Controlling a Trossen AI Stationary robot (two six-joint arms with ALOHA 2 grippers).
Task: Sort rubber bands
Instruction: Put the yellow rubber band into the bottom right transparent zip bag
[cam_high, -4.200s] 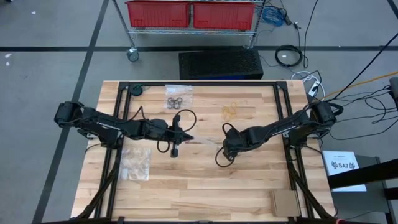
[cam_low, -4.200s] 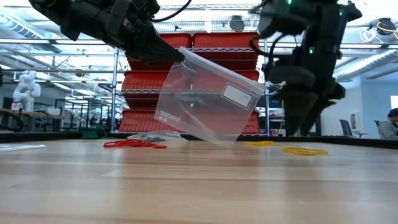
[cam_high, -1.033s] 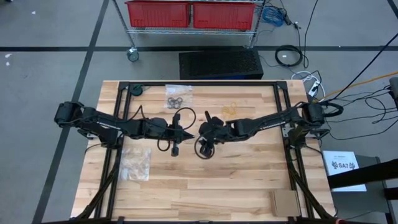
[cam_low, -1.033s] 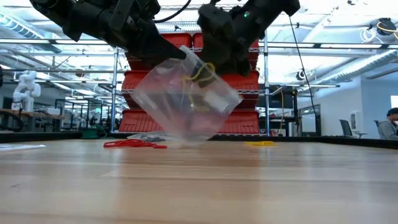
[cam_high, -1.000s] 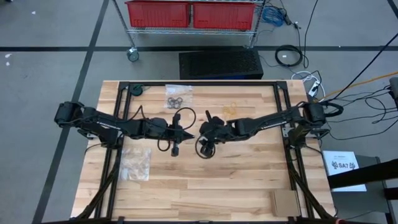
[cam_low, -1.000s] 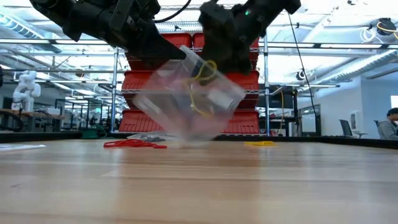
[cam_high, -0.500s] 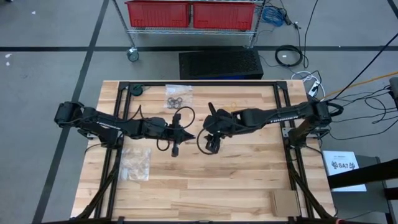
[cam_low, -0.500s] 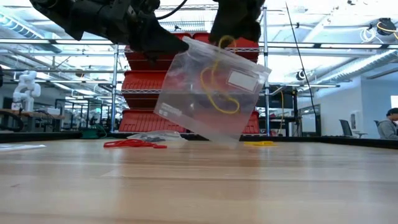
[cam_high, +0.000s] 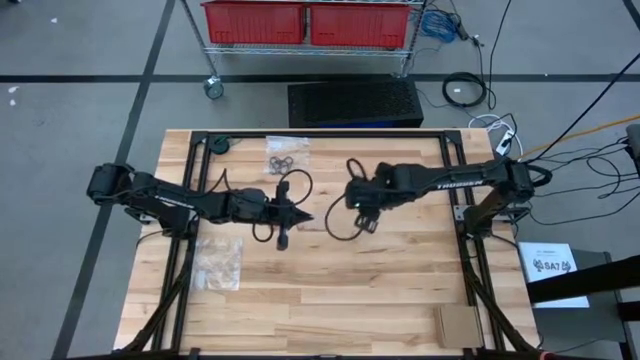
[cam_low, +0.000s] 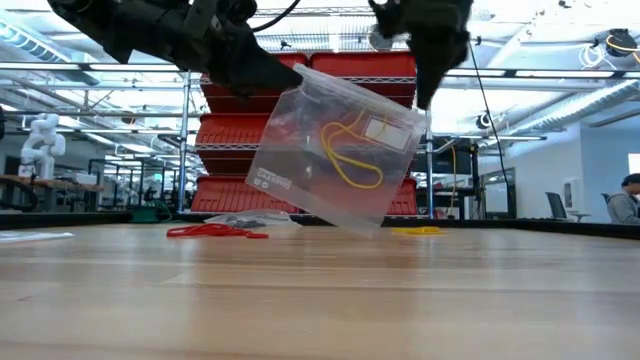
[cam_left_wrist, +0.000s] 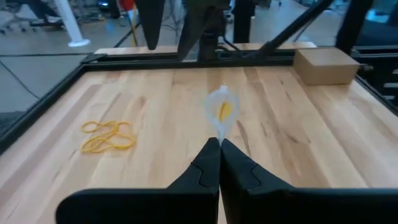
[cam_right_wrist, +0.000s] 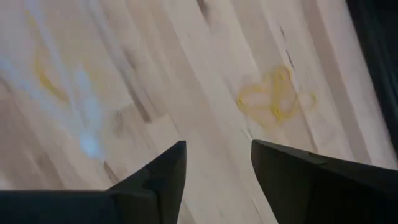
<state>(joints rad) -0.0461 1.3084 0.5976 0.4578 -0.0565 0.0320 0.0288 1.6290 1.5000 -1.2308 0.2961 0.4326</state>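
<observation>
A clear plastic bag (cam_low: 335, 150) hangs over the middle of the table with yellow rubber bands (cam_low: 350, 155) inside it. My left gripper (cam_low: 285, 78) is shut on the bag's upper left corner; the left wrist view shows the bag edge-on (cam_left_wrist: 221, 115) past the shut fingers (cam_left_wrist: 219, 149). My right gripper (cam_low: 425, 95) points steeply down just above the bag's upper right corner. It is open (cam_right_wrist: 217, 149) with nothing between its fingers. More yellow rubber bands (cam_right_wrist: 273, 96) lie loose on the wood (cam_left_wrist: 109, 135). Red rubber bands (cam_low: 215, 232) lie on the table farther back. My left gripper pinches the bag's top edge at its upper left corner (cam_low: 298, 80) between its two fingers, coming almost level from the table's left. The bag hangs tilted below the fingers, its lower corner (cam_low: 372, 222) low over the table.
Black rubber bands lie on a second clear bag (cam_high: 287, 155) near the far edge, and a third clear bag (cam_high: 217, 262) lies at the near left. A cardboard box (cam_high: 455, 322) stands at the near right corner. Black frame rails (cam_high: 320, 135) border the tabletop.
My right gripper has drawn up from the bag's mouth and gone toward the table's far right, tipping to point steeply down. The yellow bands that were at its fingers now lie inside the bag. The bag has swung and now hangs still from my left gripper.
</observation>
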